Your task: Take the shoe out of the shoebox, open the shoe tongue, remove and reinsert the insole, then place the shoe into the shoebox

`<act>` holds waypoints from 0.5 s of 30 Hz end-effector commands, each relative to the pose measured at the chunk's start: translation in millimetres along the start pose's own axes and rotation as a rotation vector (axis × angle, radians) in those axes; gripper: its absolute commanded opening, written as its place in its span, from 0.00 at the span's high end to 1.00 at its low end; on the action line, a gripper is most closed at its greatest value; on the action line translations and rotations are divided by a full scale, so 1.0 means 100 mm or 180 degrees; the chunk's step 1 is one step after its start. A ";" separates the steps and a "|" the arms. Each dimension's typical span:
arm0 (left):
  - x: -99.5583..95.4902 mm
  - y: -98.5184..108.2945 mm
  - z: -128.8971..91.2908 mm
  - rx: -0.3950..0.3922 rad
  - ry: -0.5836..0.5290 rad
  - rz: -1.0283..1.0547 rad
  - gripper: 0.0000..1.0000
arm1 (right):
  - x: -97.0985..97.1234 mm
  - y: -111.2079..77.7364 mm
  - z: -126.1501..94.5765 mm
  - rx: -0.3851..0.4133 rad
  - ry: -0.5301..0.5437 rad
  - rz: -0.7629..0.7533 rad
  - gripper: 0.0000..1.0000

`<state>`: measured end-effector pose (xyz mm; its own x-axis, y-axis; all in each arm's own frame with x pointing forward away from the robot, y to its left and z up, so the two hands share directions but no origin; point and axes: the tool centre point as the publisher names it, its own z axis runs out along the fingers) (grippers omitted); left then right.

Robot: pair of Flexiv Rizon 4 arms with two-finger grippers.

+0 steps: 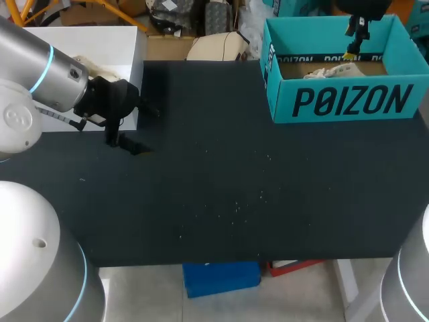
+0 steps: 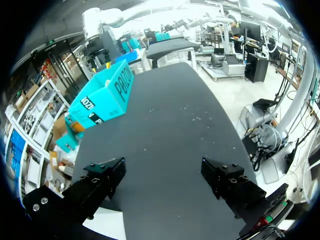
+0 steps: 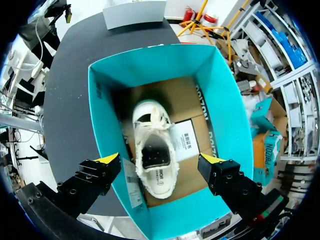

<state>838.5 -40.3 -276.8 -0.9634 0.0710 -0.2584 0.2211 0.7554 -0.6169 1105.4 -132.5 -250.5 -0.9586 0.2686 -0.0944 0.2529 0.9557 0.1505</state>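
Nothing is done yet: the shoe (image 3: 152,150) lies inside the shoebox (image 1: 348,100) at 1 o'clock on the table (image 1: 234,201). Your right gripper (image 3: 161,161) hangs over it, fingers apart; left gripper (image 2: 162,170), 10 o'clock, likewise.

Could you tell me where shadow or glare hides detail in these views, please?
Head view: the left gripper nearly vanishes against the black table. Right wrist view: the shoe is brightly lit, with shadow along the shoebox floor beside its toe. Left wrist view: no glare on the table.
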 end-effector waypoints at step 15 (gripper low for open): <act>0.01 0.00 0.02 -0.0003 -0.0013 0.0002 0.00 | 1.80 0.23 -0.39 0.0278 -0.0393 0.0633 0.00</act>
<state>838.5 -40.3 -276.8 -0.9634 0.0709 -0.2584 0.2210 0.7554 -0.6169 976.4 -78.6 -218.4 -0.8927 0.4498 -0.0260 0.4476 0.8920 0.0633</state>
